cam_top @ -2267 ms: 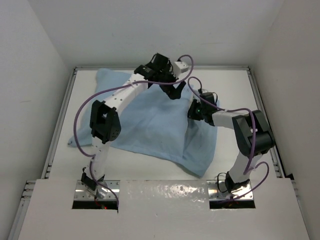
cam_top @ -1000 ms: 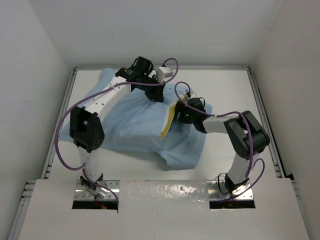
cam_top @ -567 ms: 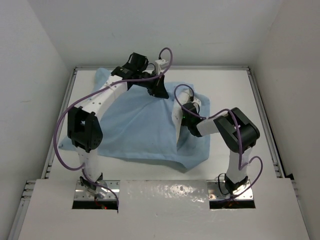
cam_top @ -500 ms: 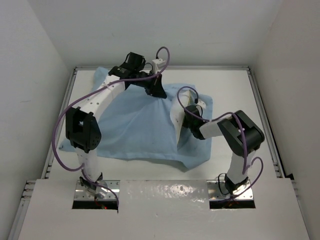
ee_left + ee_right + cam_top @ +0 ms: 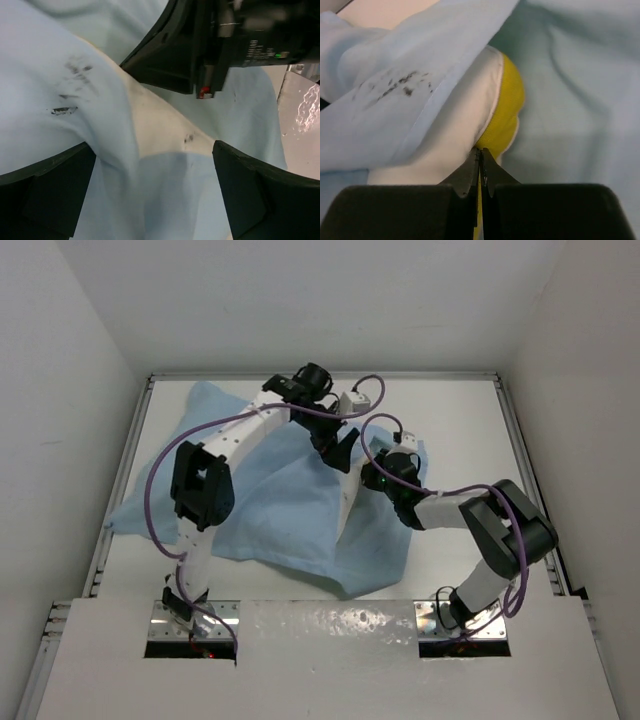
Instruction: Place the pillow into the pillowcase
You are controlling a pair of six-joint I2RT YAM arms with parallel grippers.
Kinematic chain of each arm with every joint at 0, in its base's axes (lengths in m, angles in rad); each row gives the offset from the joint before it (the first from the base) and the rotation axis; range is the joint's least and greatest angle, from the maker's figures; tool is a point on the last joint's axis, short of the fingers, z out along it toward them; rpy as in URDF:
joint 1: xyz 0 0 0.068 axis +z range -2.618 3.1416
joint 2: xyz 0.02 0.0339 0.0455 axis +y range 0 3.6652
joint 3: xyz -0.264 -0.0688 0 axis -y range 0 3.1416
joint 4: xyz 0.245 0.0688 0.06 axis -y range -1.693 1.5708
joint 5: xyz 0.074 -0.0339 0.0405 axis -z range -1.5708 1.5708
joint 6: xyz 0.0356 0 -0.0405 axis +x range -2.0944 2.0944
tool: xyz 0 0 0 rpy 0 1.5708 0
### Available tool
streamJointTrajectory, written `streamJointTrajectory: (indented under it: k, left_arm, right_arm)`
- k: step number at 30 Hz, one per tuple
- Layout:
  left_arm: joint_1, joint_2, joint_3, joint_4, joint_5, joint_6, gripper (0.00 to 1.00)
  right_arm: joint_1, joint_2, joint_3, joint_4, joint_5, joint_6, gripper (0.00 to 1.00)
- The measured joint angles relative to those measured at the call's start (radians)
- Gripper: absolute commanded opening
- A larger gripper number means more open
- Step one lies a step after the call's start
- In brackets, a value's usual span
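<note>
a: where is the pillowcase [image 5: 270,490] located?

b: it is spread across the middle of the table [image 5: 470,420], light blue face up, rumpled, with one corner drawn toward the far left and another hanging toward the near edge. the pillow [image 5: 345,502] is found inside it; only a narrow pale strip of its end is seen at the opening, near the centre of the overhead view.

a: how is the right claw [image 5: 480,167] set?

b: its fingers are pressed together on the pillow's edge. in the right wrist view the white cover and the yellow underside [image 5: 507,112] are pinched between the tips, with a flap of blue cloth, marked with dark smudges, laid over the pillow from the left.

a: and the left claw [image 5: 150,185]?

b: its fingers [image 5: 45,190] are held wide apart. in the left wrist view, blue fabric and a ridge of pale pillow are seen running between them; whether the cloth is touched by either finger cannot be told. the black body of the right wrist [image 5: 225,40] is seen just beyond, close above the fabric.

a: where are the two claws relative to each other?

b: from overhead, the left claw [image 5: 338,448] is positioned just beside the right claw [image 5: 370,475], both over the opening of the pillowcase, at the far centre of the table.
</note>
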Motion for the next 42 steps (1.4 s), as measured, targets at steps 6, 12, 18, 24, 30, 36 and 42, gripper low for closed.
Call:
streamJointTrajectory:
  k: [6,12,18,24,30,36,42]
  left_arm:
    - [-0.088,0.109,0.029,-0.026,-0.131,-0.03,1.0]
    - [-0.198,0.113,0.032,-0.016,-0.349,-0.06,1.0]
    - [-0.268,0.146,-0.054,0.061,-0.579,-0.066,1.0]
    - [-0.278,0.15,-0.161,0.176,-0.665,-0.075,0.0]
    - [-0.209,0.102,-0.175,0.179,-0.522,-0.039,0.0]
    - [-0.037,0.013,-0.043,0.12,-0.286,-0.031,0.0]
    - [0.043,-0.24,-0.04,0.077,-0.153,-0.013,0.0]
  right_arm:
    - [-0.054,-0.076,-0.029,-0.123,0.044,0.111,0.34]
    - [-0.185,-0.264,-0.011,-0.423,0.102,0.098,0.57]
    - [-0.186,-0.252,-0.009,-0.561,0.099,0.12,0.66]
    - [-0.182,-0.219,-0.02,-0.605,0.089,0.137,0.66]
    - [-0.176,-0.233,-0.037,-0.586,0.063,0.093,0.59]
    - [-0.135,-0.312,-0.063,-0.388,-0.054,-0.028,0.52]
    - [-0.037,-0.224,-0.049,-0.108,-0.181,-0.003,0.65]
